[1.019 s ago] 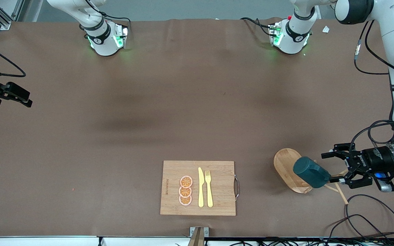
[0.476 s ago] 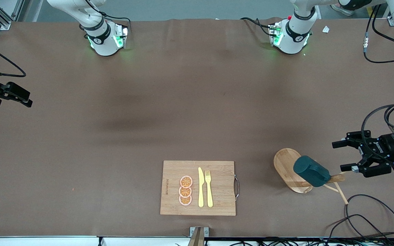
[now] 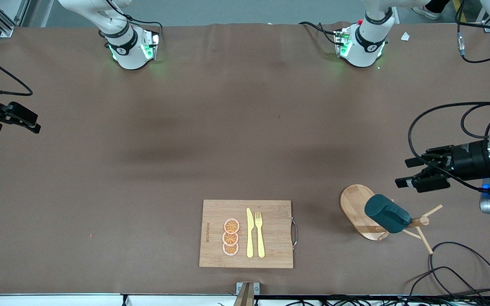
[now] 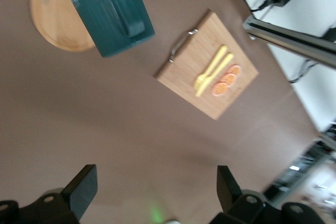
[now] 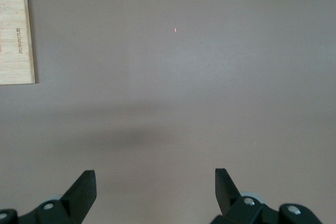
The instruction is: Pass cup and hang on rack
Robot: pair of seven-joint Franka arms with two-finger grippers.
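The cup (image 3: 387, 213) hangs on a peg of the rack (image 3: 362, 211), which stands on the brown counter (image 3: 228, 140) toward the left arm's end, beside the bamboo cutting board (image 3: 247, 233). The left pincer (image 3: 415, 172) is over bare counter near the rack, fingers spread wide and holding nothing. The right pincer (image 3: 19, 119) waits at the right arm's end, also spread wide and empty.

Bamboo cutting board (image 3: 246, 233) holds orange slices (image 3: 231, 237), yellow knife (image 3: 249, 233), fork (image 3: 260, 234).
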